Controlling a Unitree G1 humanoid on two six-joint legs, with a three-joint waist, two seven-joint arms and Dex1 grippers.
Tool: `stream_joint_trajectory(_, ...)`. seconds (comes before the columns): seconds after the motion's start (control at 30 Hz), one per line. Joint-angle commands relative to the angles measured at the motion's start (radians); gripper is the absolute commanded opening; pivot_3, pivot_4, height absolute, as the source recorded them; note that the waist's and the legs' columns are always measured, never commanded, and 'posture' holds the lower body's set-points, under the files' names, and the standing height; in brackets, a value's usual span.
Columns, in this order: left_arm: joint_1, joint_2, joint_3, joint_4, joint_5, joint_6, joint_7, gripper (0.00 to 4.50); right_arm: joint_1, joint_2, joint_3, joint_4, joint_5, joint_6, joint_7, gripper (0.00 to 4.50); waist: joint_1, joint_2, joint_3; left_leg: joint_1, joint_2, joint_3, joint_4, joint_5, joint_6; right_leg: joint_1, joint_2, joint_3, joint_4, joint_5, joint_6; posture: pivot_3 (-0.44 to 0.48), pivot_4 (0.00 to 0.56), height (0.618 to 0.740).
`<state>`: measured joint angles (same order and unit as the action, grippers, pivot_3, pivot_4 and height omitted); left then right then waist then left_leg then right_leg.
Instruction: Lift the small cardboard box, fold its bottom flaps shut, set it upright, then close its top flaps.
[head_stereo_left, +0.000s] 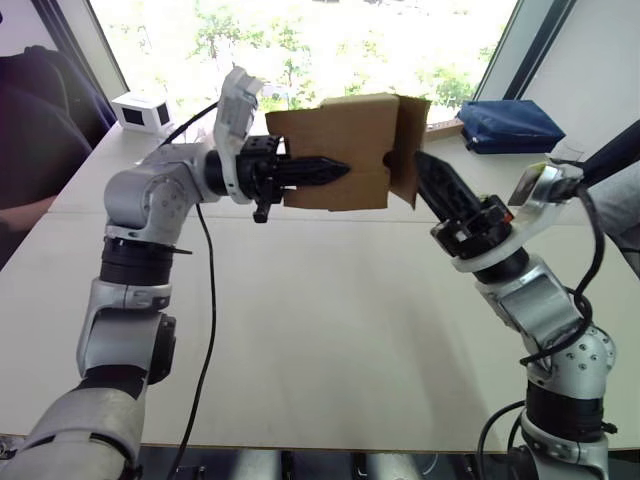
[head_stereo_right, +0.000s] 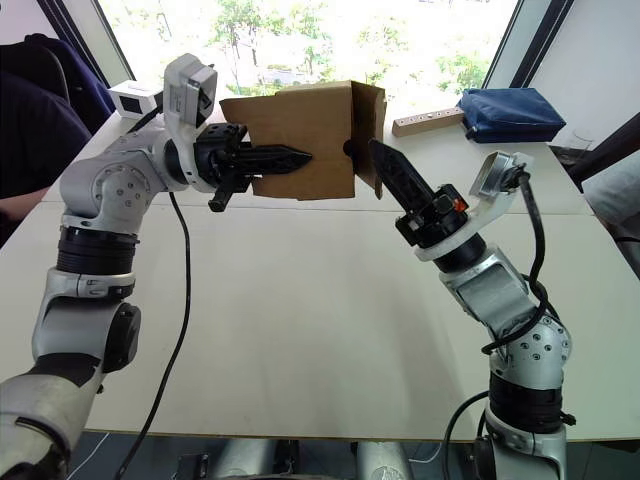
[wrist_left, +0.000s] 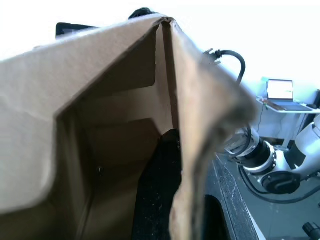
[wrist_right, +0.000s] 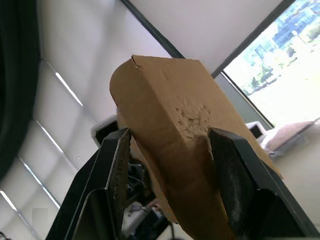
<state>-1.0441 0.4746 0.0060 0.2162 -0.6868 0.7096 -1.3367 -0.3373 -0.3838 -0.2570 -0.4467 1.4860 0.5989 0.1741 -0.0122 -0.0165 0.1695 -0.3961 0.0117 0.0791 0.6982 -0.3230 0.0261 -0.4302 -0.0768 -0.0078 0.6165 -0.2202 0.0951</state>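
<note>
I see the small cardboard box (head_stereo_left: 335, 150) held up in the air above the white table (head_stereo_left: 330, 310), at about 12 o'clock in my head view. The left gripper (head_stereo_left: 335, 170) comes in from 9 o'clock. Its black fingers are squeezed tight on the side wall of the box. In the left wrist view one finger (wrist_left: 157, 195) is inside the open box, pressed to the wall.

The right gripper (wrist_right: 170, 145) reaches up from 4 o'clock. Its fingers are spread apart, one on each side of a box flap (head_stereo_left: 410, 150) that hangs at the box's 3 o'clock end. I cannot tell if they touch the flap.

On the table at 1 o'clock lies a blue pouch (head_stereo_left: 505, 125), with a wooden block (head_stereo_right: 428, 122) just beside it. At 10 o'clock sits a small white box (head_stereo_left: 142, 112). A person's arm in a dark sleeve (head_stereo_left: 30, 140) is at 9 o'clock, near the table edge.
</note>
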Motion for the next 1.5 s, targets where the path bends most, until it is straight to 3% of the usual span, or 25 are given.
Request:
stream_joint_trajectory(0.03, -0.026, 0.004, 0.020, -0.025, -0.015, -0.008, -0.004, 0.00, -0.030, -0.020, 0.002, -0.007, -0.121, -0.036, 0.006, 2.54, 0.000, 0.000, 0.000, 0.000, 0.000, 0.000, 0.000, 0.000, 0.000, 0.000, 0.000, 0.000, 0.000, 0.000, 0.000, 0.000, 0.150, 0.740)
stream_joint_trajectory(0.4, -0.029, 0.001, 0.019, -0.023, -0.013, -0.009, -0.004, 0.00, -0.111, -0.007, 0.077, -0.045, -0.249, -0.018, 0.022, 2.54, -0.001, 0.000, 0.000, 0.000, 0.000, 0.000, 0.000, 0.000, 0.000, 0.000, 0.000, 0.000, 0.000, 0.000, 0.000, 0.000, 0.150, 0.740)
stream_joint_trajectory(0.73, -0.033, 0.004, 0.019, 0.003, -0.002, -0.018, -0.017, 0.00, 0.028, -0.171, -0.074, -0.139, 0.002, 0.052, 0.074, 2.54, 0.001, 0.000, 0.000, -0.001, -0.001, 0.000, 0.000, 0.000, 0.000, 0.000, -0.001, 0.000, -0.001, 0.000, 0.000, 0.000, 0.150, 0.740)
stream_joint_trajectory(1.13, -0.034, 0.005, 0.015, 0.006, 0.000, -0.018, -0.030, 0.00, 0.072, -0.192, -0.151, -0.119, 0.164, 0.023, 0.088, 2.54, 0.002, 0.000, 0.000, 0.000, 0.000, 0.000, 0.000, 0.000, 0.000, 0.000, 0.000, 0.000, 0.000, 0.000, 0.000, 0.000, 0.150, 0.740)
stream_joint_trajectory(1.37, -0.036, 0.007, 0.017, -0.005, -0.004, -0.012, -0.027, 0.00, 0.045, -0.150, -0.161, -0.013, 0.116, -0.036, 0.044, 2.54, 0.001, 0.000, 0.000, 0.000, 0.000, 0.000, 0.000, 0.000, 0.000, 0.000, 0.000, 0.000, 0.000, 0.000, 0.000, 0.000, 0.150, 0.740)
stream_joint_trajectory(1.47, -0.037, 0.008, 0.018, -0.002, -0.003, -0.012, -0.029, 0.00, 0.037, -0.146, -0.150, 0.009, 0.083, -0.038, 0.055, 1.85, 0.001, 0.000, 0.000, 0.000, 0.000, 0.000, 0.000, 0.000, 0.000, 0.000, 0.000, 0.000, 0.000, 0.000, 0.000, 0.000, 0.150, 0.740)
stream_joint_trajectory(1.5, -0.037, 0.008, 0.019, -0.003, -0.004, -0.011, -0.030, 0.00, 0.034, -0.145, -0.144, 0.012, 0.079, -0.036, 0.060, 1.39, 0.001, 0.000, 0.000, 0.000, 0.000, 0.000, 0.000, 0.000, 0.000, 0.000, 0.000, 0.000, 0.000, 0.000, 0.000, 0.000, 0.150, 0.740)
